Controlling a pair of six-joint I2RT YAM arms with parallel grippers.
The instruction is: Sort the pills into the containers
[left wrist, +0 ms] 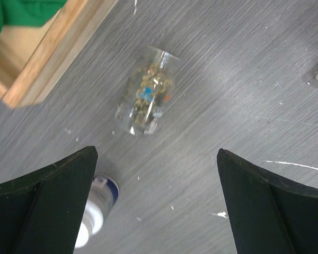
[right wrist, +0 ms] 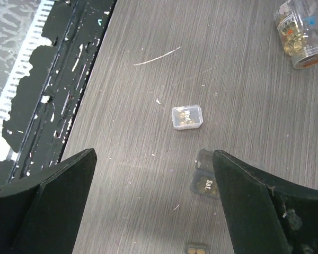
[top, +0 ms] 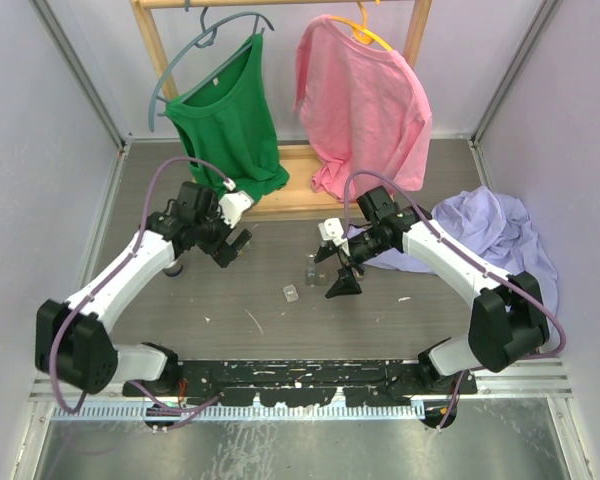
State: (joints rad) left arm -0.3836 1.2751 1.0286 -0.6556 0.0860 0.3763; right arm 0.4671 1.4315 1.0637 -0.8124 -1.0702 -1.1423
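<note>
A clear jar (left wrist: 147, 92) holding several yellow pills and a blue one lies on its side on the grey table; it also shows in the right wrist view (right wrist: 299, 32). My left gripper (left wrist: 156, 203) is open and empty above the table just short of the jar, and appears in the top view (top: 228, 250). A clear tub marked "Wed" (right wrist: 186, 117) (top: 291, 293) lies ahead of my open, empty right gripper (right wrist: 153, 203) (top: 342, 280). A dark tub marked "Sat" (right wrist: 205, 181) sits by its right finger (right wrist: 270, 211). Another dark tub (right wrist: 196, 248) shows at the bottom edge.
A white bottle with a blue band (left wrist: 98, 203) stands beside my left finger (left wrist: 42, 206). A wooden rack base (left wrist: 47, 58) (top: 290, 205) stands behind, with a green shirt (top: 225, 120) and a pink shirt (top: 365, 100) hanging. A lilac cloth (top: 490, 235) lies at right. A black rail (right wrist: 58, 79) runs along the near edge.
</note>
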